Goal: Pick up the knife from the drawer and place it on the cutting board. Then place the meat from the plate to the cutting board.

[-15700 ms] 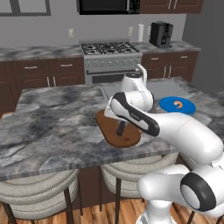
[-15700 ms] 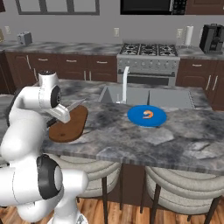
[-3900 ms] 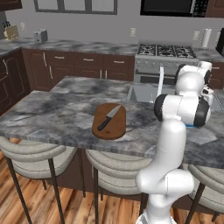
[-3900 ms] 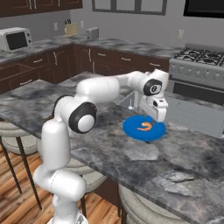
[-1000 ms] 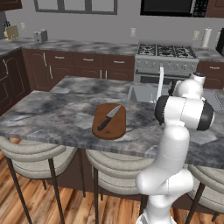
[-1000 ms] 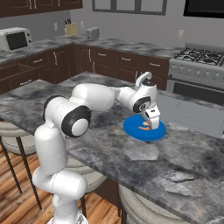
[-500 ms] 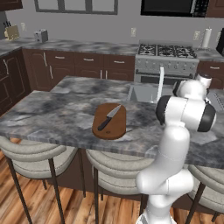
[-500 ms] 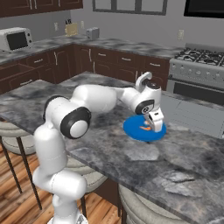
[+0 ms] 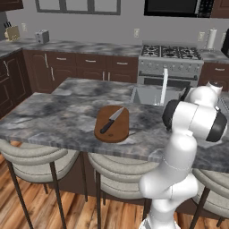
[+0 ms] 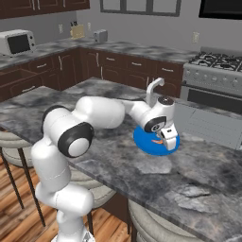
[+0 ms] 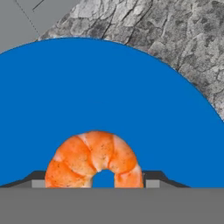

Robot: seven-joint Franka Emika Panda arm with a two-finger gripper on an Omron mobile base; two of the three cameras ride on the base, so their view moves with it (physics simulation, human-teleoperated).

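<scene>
A grey-veined marble tabletop (image 9: 58, 118) carries two pieces of kitchenware. Toward its near edge lies an oval wooden board (image 9: 112, 124), flat on the stone, left of the sink (image 9: 150, 95) set into the far side. Well apart from it, to the right and close beside the sink, a round blue plate (image 10: 144, 140) rests directly on the marble; seen from the hand, its rim (image 11: 131, 78) curves against the mottled stone, with the sink's grey edge just beyond.
</scene>
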